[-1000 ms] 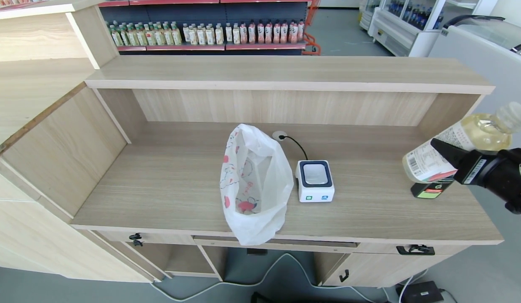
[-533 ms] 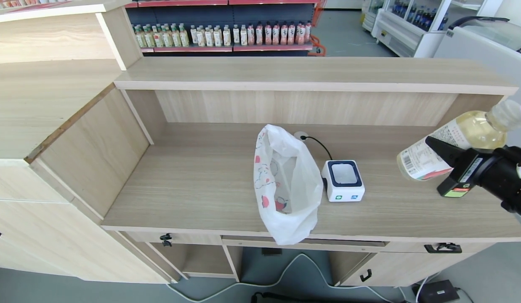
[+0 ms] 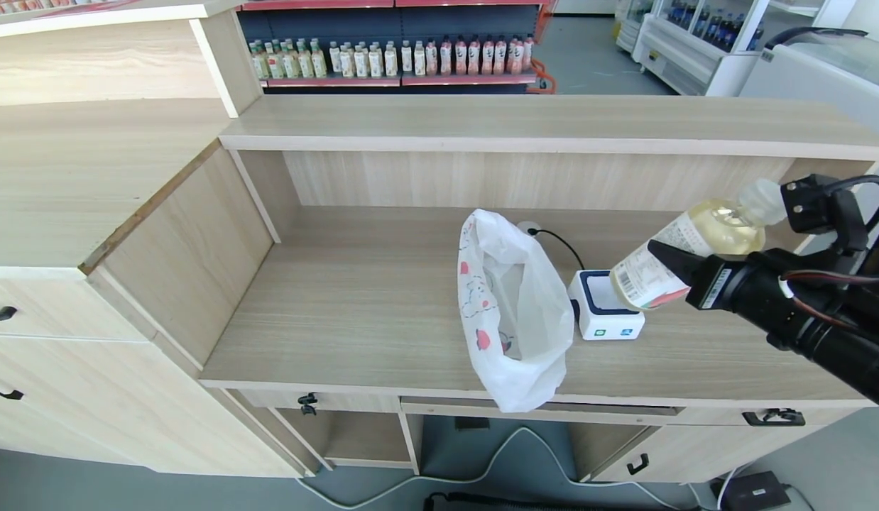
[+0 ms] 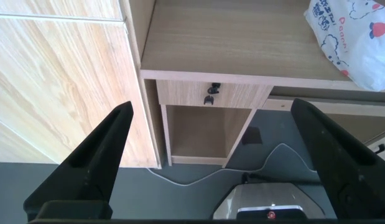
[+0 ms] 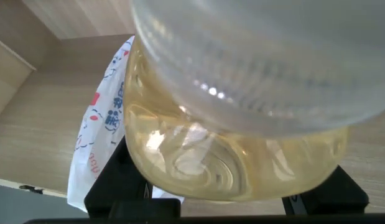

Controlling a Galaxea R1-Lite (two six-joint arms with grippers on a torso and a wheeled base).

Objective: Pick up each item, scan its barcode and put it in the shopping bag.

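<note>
The right end effector (image 3: 677, 264) is clamped round a bottle of pale yellow drink (image 3: 695, 245), tilted with its base low over the barcode scanner (image 3: 601, 319). This is likely to present the label's barcode, though whether it faces the window squarely is unclear. The shopping bag (image 3: 514, 312) stands open just beside the scanner on the tabletop (image 3: 368, 312), ready for the drop. The left end effector (image 4: 212, 106) hangs spread and empty.

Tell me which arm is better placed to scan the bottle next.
Right. The right gripper holds the bottle tilted near the scanner; the left gripper hangs open, high before the counter.
</note>
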